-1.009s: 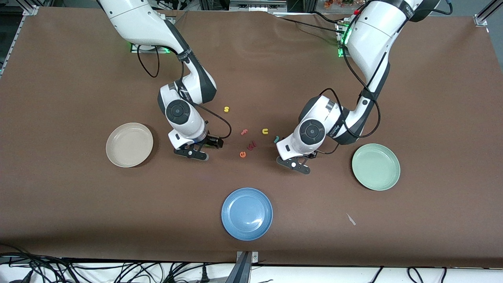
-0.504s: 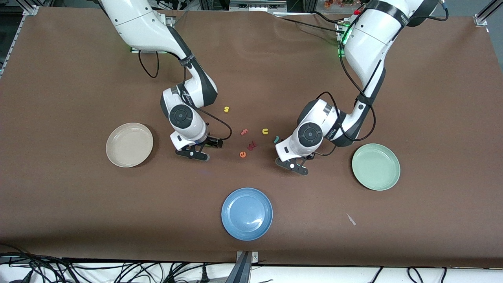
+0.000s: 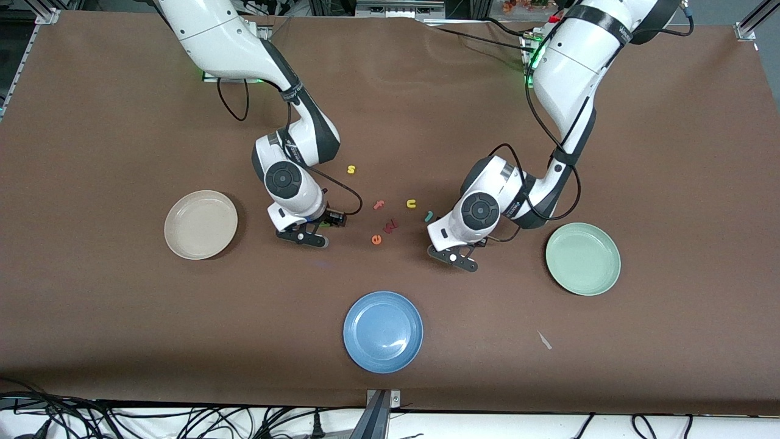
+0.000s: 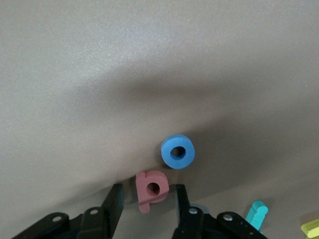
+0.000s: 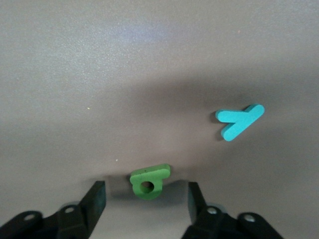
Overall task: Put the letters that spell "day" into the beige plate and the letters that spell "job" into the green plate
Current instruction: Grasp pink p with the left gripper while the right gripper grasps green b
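My left gripper (image 4: 147, 195) is low over the table, open, with the pinkish-red letter (image 4: 151, 188) lying between its fingers and a gap on each side. The blue "o" (image 4: 178, 151) lies just past it and the teal "j" (image 4: 256, 214) (image 3: 429, 214) is off to one side. Down at the table too, my right gripper (image 5: 144, 193) stands open astride the green letter (image 5: 149, 181), untouched. The teal "y" (image 5: 239, 121) lies close by. In the front view the right gripper (image 3: 326, 223) is near the beige plate (image 3: 200, 224), and the left gripper (image 3: 472, 245) near the green plate (image 3: 582, 258).
Between the two hands lie a yellow "s" (image 3: 351, 169), a pink "f" (image 3: 379, 205), a yellow "u" (image 3: 411, 203), a reddish letter (image 3: 390, 225) and an orange "e" (image 3: 376, 239). A blue plate (image 3: 382, 331) sits nearer the front camera.
Both hands have sunk slightly toward the table. The right hand has edged toward the loose letters. Both pairs of fingers have narrowed round their letters.
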